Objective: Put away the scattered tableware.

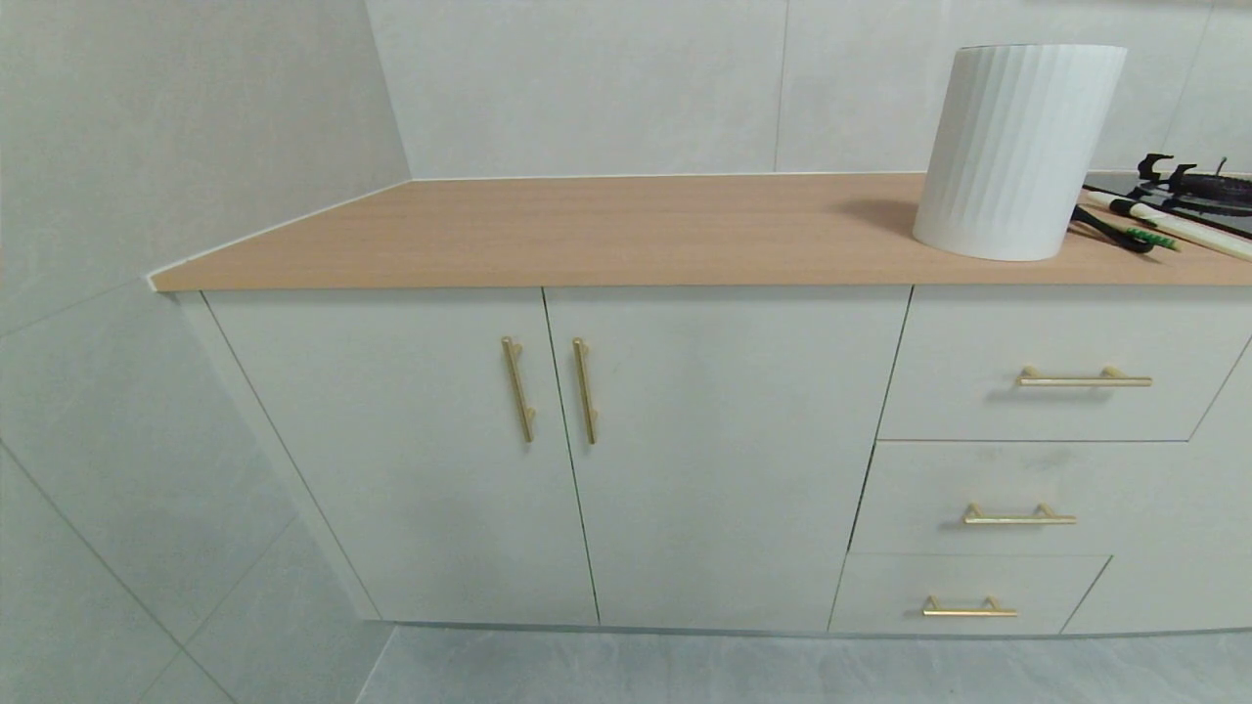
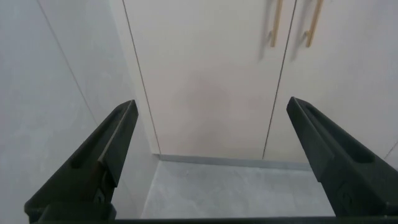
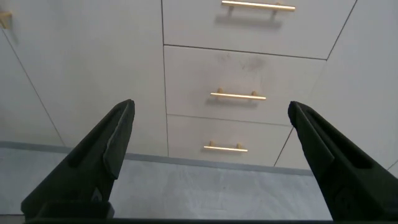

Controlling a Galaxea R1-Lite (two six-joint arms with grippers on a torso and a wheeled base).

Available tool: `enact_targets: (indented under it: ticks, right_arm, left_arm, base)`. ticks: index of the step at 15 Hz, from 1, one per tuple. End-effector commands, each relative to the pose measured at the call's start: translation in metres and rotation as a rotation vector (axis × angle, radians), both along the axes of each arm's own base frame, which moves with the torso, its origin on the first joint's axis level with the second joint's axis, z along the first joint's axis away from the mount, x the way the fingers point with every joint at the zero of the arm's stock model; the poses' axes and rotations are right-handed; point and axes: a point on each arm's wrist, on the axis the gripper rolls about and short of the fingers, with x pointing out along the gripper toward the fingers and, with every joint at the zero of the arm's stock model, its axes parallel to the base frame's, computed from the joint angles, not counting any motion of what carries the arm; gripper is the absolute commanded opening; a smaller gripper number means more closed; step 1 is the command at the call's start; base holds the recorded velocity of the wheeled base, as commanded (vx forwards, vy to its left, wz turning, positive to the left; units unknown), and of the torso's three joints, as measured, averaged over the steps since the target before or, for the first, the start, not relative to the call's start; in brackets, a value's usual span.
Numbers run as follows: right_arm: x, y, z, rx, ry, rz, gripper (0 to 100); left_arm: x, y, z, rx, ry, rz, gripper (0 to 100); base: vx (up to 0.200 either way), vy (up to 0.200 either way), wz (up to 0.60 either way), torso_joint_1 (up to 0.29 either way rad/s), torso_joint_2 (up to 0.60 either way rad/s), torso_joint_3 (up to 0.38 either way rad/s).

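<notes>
A white ribbed cylinder holder [image 1: 1017,147] stands on the wooden countertop [image 1: 606,230] at the right. Beside it, at the counter's right edge, lie scattered utensils: a black-handled piece [image 1: 1115,231], a white stick-like piece [image 1: 1184,225] and a green-tipped one [image 1: 1154,238]. My left gripper [image 2: 211,109] hangs open low in front of the cabinet doors [image 2: 205,74], holding nothing. My right gripper [image 3: 211,112] is open too, low before the drawers [image 3: 242,81], with nothing between its fingers.
Two white cabinet doors with gold handles [image 1: 518,389] sit under the counter on the left. A stack of three drawers [image 1: 1047,440] with gold handles is on the right. A black stove grate [image 1: 1198,183] shows at the far right. Tiled walls close the left side and the back.
</notes>
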Motion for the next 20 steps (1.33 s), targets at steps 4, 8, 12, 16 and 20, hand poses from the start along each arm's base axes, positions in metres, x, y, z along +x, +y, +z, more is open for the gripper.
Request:
enact_targets:
  ticks: [4,8,12,16,20]
  right_arm:
    - [0.0002,0.0001,0.0000,0.001,0.002,0.005,100]
    - [0.0002,0.0001,0.0002,0.005,0.001,0.006,100]
    - [0.0002,0.0001,0.0002,0.007,0.001,0.006,100]
    - [0.0002,0.0001,0.0002,0.007,0.001,0.006,100]
    - [0.0002,0.0001,0.0002,0.008,0.001,0.005,100]
  left_arm:
    - [0.0000,-0.0001,-0.0011,-0.026,0.009,0.000,100]
    - [0.0000,-0.0001,-0.0011,-0.026,0.009,-0.004,100]
    - [0.0000,-0.0001,-0.0011,-0.026,0.009,-0.004,100]
    - [0.0000,-0.0001,-0.0011,-0.026,0.009,-0.004,100]
    - [0.0000,-0.0001,-0.0011,-0.026,0.009,-0.004,100]
  base:
    - [0.000,0.000,0.00,0.000,0.00,0.000]
    - [0.000,0.000,0.00,0.000,0.00,0.000]
    - [0.000,-0.100,0.00,0.002,0.00,0.000]
    - [0.000,-0.200,0.00,0.004,0.00,-0.004]
    - [0.000,-0.200,0.00,0.000,0.00,-0.002]
